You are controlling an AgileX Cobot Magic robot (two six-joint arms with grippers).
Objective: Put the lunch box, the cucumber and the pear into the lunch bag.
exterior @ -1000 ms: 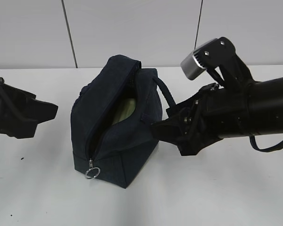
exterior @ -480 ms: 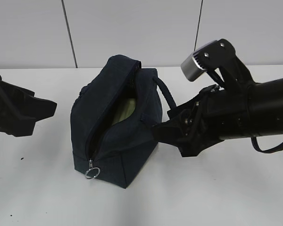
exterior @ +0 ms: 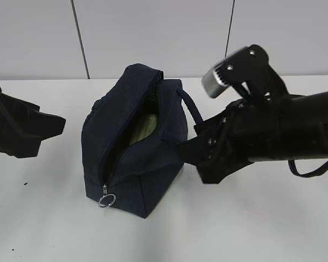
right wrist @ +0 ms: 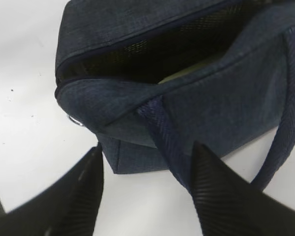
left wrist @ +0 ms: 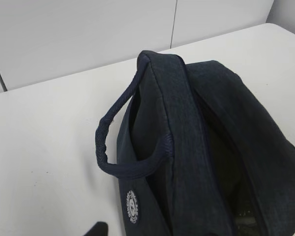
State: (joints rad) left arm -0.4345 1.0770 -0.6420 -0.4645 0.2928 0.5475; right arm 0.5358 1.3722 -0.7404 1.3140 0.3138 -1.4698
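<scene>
The navy lunch bag stands mid-table with its top zipper open and the ring pull hanging at the front. A pale green lid, the lunch box, shows inside the opening, and a sliver of the lunch box shows in the right wrist view. Cucumber and pear are out of view. My right gripper is open at the bag's right side; the right gripper has the handle strap between its fingers, ungripped. My left gripper stays open, left of the bag, with one fingertip showing below the bag's left handle.
The white table runs to a pale panelled wall behind. The bag's right handle loops out toward my right arm. A few dark specks lie on the table at front left.
My right arm has dipped slightly, its wrist camera tipping forward. The left arm held still. Bag unmoved.
</scene>
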